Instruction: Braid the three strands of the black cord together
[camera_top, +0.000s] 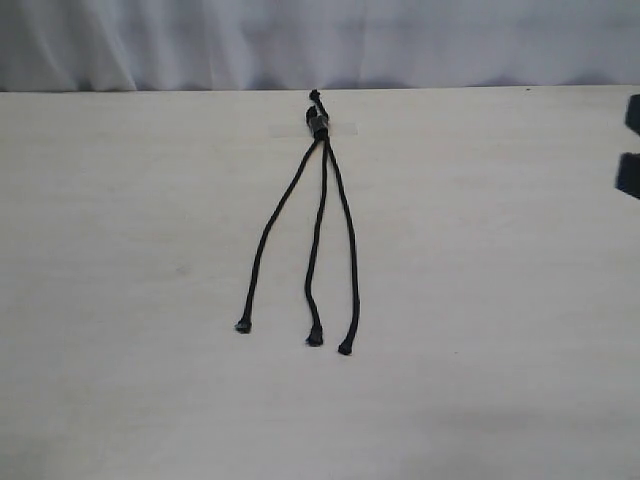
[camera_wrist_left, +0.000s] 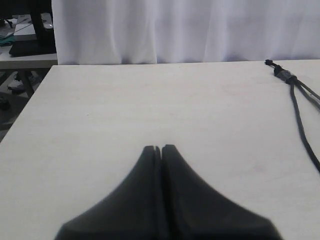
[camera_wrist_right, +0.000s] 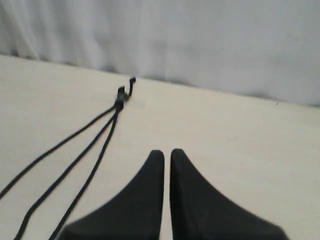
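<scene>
The black cord lies flat on the pale table (camera_top: 150, 300). Its knotted head (camera_top: 318, 122) sits near the far edge under a strip of clear tape (camera_top: 342, 128). Three strands fan toward the front, side by side and uncrossed: left (camera_top: 275, 225), middle (camera_top: 318, 240), right (camera_top: 348, 250). My left gripper (camera_wrist_left: 161, 148) is shut with nothing in it, well to the left of the head (camera_wrist_left: 285, 75). My right gripper (camera_wrist_right: 167, 152) is shut to a thin slit, holding nothing, off to the right of the strands (camera_wrist_right: 75, 137) and the head (camera_wrist_right: 121, 95).
A white curtain (camera_top: 320, 40) hangs behind the table's far edge. Dark parts of an arm (camera_top: 630, 170) show at the right border of the exterior view. Beyond the table's left edge (camera_wrist_left: 30, 100) stands another desk (camera_wrist_left: 25, 50).
</scene>
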